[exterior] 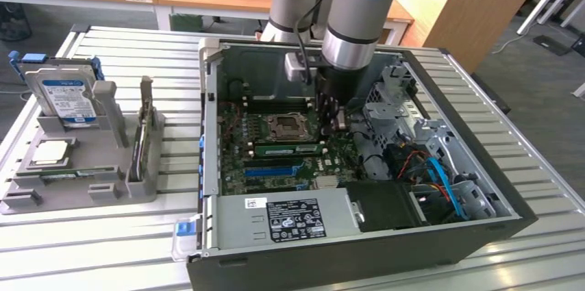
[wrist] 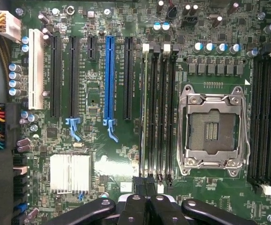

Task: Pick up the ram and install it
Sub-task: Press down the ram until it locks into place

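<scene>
One green ram [exterior: 288, 148] stands edge-up in a motherboard [wrist: 102, 168] slot just beside the empty CPU socket [wrist: 212, 126]. The end effector [wrist: 144, 187] is fully closed with nothing visible between its fingers, poised over the stick's end. I judge this the seating step, calling for straight, even downward pressure.

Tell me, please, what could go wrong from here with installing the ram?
1. The shut end effector sits over one end of the ram, which stands in a memory slot. Pressure at that end alone might seat the stick tilted rather than level.
2. The open CPU socket lies bare close beside the slots, so a sideways slip could strike its exposed contacts.
</scene>
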Action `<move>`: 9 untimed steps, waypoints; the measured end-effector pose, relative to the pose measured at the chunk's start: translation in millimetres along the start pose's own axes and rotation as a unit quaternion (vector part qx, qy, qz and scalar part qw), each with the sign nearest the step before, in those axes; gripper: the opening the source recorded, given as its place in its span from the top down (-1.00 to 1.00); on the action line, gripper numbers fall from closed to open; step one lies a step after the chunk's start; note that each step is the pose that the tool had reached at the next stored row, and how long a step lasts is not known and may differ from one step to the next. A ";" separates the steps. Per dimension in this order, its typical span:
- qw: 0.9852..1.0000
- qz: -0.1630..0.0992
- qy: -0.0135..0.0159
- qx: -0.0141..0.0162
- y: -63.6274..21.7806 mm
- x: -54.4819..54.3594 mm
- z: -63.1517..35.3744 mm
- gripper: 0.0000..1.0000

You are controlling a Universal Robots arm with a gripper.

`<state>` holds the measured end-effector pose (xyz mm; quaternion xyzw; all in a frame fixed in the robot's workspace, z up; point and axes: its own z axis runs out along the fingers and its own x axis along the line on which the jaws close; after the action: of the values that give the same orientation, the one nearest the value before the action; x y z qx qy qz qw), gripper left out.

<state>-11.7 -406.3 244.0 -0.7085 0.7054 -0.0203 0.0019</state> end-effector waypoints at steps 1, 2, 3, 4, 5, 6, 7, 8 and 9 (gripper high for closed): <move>1.000 0.000 0.000 0.000 0.0 0.0 0.7 0.79; 1.000 0.000 0.000 0.000 0.0 0.0 1.3 0.79; 1.000 0.000 0.000 0.000 0.0 0.0 1.7 0.79; 1.000 0.000 0.000 0.000 0.1 0.0 1.7 0.79; 1.000 0.000 0.000 0.000 0.0 0.0 1.7 0.79; 1.000 0.000 0.000 0.000 0.1 0.0 1.7 0.79; 1.000 0.000 0.000 0.000 0.0 0.0 1.7 0.79; 1.000 0.000 0.000 0.000 -0.9 0.0 1.7 0.79; 1.000 0.000 0.000 0.000 -2.4 0.0 1.8 0.79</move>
<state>-9.2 -406.3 242.2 -0.7084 0.7055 -0.0203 0.0019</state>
